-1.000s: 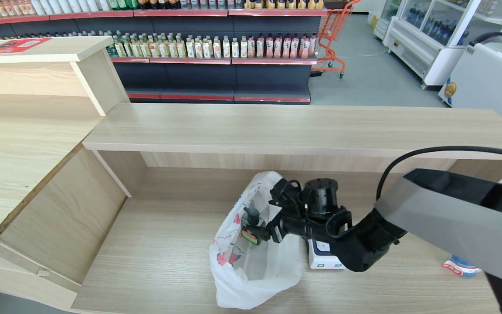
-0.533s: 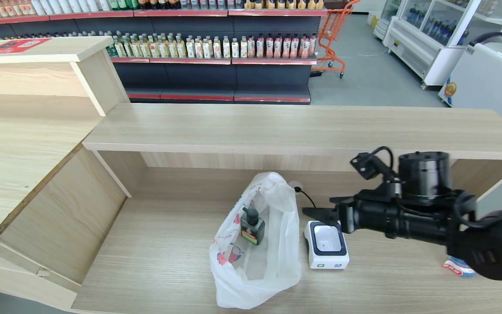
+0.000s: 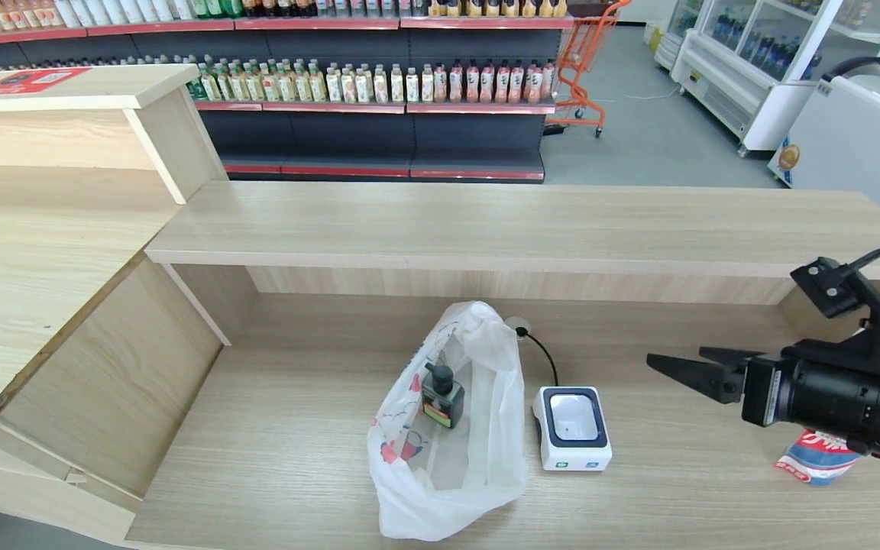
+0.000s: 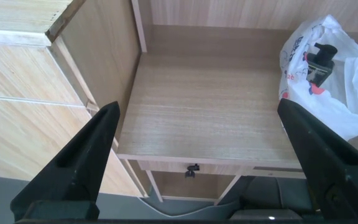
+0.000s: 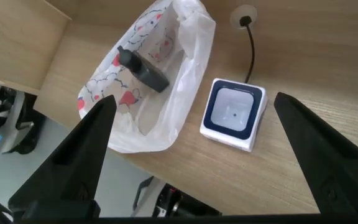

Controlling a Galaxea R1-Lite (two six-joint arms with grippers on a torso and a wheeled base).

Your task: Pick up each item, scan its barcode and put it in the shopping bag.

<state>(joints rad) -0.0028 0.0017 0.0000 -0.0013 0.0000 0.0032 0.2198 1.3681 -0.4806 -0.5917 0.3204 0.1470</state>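
**Status.** Right gripper (image 3: 677,357) hangs over the worktop (image 3: 295,458) to the right of the scanner (image 3: 571,428), jaws spread and empty. Left gripper (image 4: 199,106) is off the worktop's left near corner, jaws likewise spread and empty. One bottle (image 3: 441,396) stands inside the bag (image 3: 478,466). One packet (image 3: 818,457) lies outside it at the far right, well apart from the scanner and partly under the right arm.

**Risks.**
- The packet looks soft and lies low, so a shallow pinch may slip off or crumple it.
- Its barcode face cannot be made out, and a wrong turn over the scanner would give no read.
- The bag mouth is slack. Jaws entering low could snag the film, tip the bottle, or drag the bag toward the near edge.
- The scanner cable (image 3: 543,353) runs just beside the bag and could be caught.
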